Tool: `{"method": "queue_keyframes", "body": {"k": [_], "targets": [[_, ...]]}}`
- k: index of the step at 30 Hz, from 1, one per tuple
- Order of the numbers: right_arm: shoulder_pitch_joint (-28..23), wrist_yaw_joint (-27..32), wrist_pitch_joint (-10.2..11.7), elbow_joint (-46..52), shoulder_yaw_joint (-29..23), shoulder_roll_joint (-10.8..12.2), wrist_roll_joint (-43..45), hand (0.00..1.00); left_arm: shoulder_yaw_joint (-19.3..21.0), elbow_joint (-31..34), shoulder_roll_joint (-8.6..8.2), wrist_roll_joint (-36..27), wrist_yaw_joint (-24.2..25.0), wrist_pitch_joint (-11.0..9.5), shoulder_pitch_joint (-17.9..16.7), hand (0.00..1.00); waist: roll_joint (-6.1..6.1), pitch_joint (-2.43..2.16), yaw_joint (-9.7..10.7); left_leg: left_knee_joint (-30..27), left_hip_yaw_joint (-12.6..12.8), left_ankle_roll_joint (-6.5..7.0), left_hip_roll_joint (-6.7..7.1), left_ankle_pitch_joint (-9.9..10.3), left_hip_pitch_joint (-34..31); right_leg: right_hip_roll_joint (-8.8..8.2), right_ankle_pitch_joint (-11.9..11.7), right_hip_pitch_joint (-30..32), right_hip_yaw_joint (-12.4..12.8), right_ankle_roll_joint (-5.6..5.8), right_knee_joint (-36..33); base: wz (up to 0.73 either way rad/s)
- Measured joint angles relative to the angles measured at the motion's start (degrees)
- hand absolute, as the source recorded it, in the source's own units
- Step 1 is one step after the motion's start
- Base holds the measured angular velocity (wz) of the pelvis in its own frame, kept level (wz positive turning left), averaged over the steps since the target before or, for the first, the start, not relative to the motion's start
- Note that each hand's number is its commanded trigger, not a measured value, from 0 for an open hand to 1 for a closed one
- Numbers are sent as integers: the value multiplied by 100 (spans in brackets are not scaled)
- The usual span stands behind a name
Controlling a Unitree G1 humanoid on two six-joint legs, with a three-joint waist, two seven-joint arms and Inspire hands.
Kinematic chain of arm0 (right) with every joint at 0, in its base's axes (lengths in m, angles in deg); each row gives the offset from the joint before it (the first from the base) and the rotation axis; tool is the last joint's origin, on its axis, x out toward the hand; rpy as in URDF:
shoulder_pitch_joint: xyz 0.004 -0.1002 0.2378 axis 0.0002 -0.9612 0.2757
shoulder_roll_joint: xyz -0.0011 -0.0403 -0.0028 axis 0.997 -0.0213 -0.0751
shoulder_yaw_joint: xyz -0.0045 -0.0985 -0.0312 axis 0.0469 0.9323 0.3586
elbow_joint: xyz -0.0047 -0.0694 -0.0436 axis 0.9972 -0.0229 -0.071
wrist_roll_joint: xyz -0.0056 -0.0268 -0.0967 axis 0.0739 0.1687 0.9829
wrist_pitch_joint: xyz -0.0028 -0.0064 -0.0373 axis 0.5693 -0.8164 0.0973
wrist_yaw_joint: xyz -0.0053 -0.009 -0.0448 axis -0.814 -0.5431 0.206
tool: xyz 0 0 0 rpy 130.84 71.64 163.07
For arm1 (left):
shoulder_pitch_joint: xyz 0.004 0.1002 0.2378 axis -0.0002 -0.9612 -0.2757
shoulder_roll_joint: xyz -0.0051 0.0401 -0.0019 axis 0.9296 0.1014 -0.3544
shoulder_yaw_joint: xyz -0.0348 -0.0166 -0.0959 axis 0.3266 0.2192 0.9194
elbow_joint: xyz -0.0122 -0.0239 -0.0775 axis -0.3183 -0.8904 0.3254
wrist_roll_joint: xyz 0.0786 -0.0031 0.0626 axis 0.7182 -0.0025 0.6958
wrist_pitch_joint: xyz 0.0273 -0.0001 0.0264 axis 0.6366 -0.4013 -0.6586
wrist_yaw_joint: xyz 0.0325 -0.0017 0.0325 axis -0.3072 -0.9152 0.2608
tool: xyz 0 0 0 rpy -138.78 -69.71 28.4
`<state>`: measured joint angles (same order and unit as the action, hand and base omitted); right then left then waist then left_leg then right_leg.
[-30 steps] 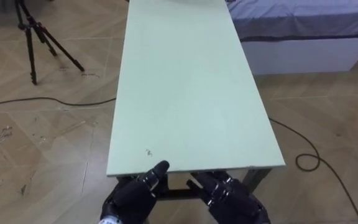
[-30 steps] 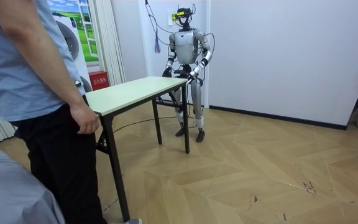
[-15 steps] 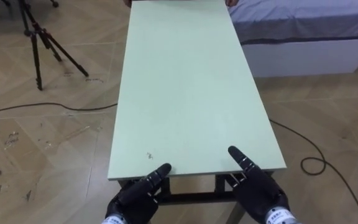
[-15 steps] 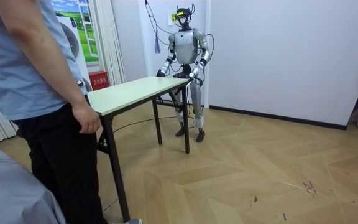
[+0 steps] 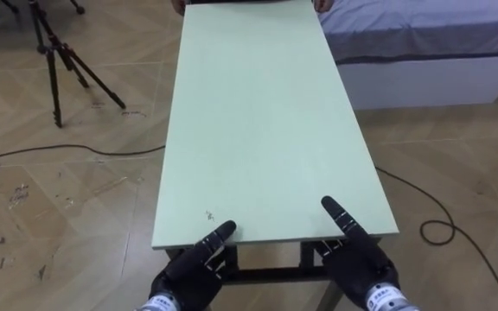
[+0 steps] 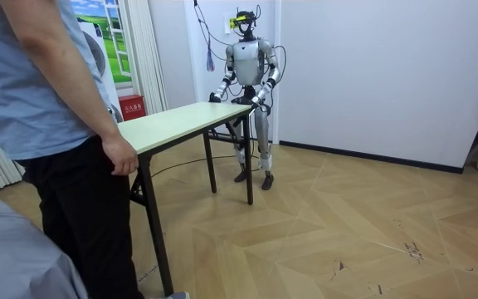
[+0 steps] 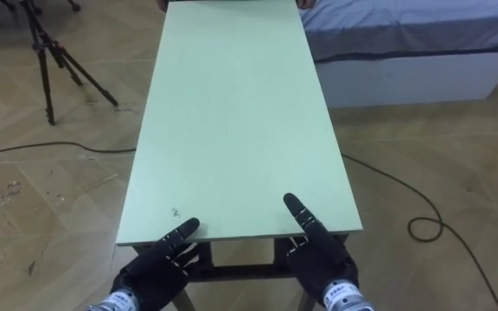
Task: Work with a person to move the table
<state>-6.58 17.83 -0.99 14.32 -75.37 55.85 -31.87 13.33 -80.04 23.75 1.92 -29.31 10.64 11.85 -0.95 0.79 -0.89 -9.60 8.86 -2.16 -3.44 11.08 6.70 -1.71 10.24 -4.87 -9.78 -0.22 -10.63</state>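
The long pale-green table runs away from me, and I stand at its near short end. My left hand sits at the near edge left of centre, thumb up on the rim and fingers under the top. My right hand grips the near right part, its thumb lying flat on the top and its fingers beneath. At the far end a person's hands hold the corners. In the room view the person stands at the table's end nearest the camera, one hand at its edge.
A black tripod stands on the wooden floor to the left of the table. A bed with a white base lies along the far right. Dark cables cross the floor on the left and loop at the right.
My right hand has come up from under the near edge and its thumb now rests on the top. The left hand has stayed at the same spot on the edge. The table stays in place.
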Motion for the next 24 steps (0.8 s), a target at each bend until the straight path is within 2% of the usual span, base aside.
{"method": "queue_keyframes", "body": {"k": [3,6,8,10,16,17,18,19,20,21,24], "targets": [[0,-1,-14,1,-4,1,-104,0,62,32,-19,-251,-78,65,0,0,4,-2,-8,0,-1,0,2,0,-1,1,0,0,-2,0,2,0],[0,-1,-99,5,-61,3,-126,0,105,128,-22,-763,-278,105,-1,0,13,3,-9,-1,-13,0,4,0,-11,1,0,3,-15,0,3,0],[-3,3,-104,5,-156,137,-122,0,263,236,-140,-1012,-504,107,-26,0,29,11,-9,-2,-13,0,3,0,-18,3,0,12,-11,0,1,0],[-16,5,-111,4,-222,235,-110,0,387,249,-250,-1031,-606,107,-28,0,31,12,-14,-4,-13,0,4,0,-19,2,0,13,-9,0,-1,0],[-20,-4,-127,5,-251,388,179,0,549,453,-264,-1029,-801,107,-84,0,44,7,-26,-14,-22,0,1,0,-69,12,-13,68,18,-10,-7,-1],[-20,-16,-126,5,-275,420,194,50,561,466,-268,-1028,-801,107,-84,0,44,6,-26,-25,-24,0,0,0,-99,11,-20,77,16,-11,-8,0],[-20,-23,-127,5,-285,430,203,78,570,473,-275,-1028,-801,107,-84,0,44,6,-27,-29,-25,0,-1,0,-111,12,-26,76,16,-11,-9,0],[-22,-40,-128,4,-297,438,234,100,587,476,-291,-1028,-801,107,-86,4,44,6,-29,-29,-33,1,-1,0,-115,12,-32,76,17,-13,-10,0],[-25,-40,-140,4,-322,458,264,100,608,476,-317,-1028,-802,107,-89,58,44,6,-29,-31,-35,1,-1,0,-114,12,-33,74,17,-14,-11,0],[-25,-40,-149,4,-336,466,284,100,626,476,-339,-1028,-805,107,-89,100,44,6,-31,-31,-35,1,-1,0,-115,11,-33,74,16,-14,-11,0],[-26,-42,-216,4,-428,525,360,100,706,476,-432,-1028,-825,107,-90,100,44,6,-37,-44,-44,1,-1,0,-116,11,-33,69,16,-14,-11,0]]}}
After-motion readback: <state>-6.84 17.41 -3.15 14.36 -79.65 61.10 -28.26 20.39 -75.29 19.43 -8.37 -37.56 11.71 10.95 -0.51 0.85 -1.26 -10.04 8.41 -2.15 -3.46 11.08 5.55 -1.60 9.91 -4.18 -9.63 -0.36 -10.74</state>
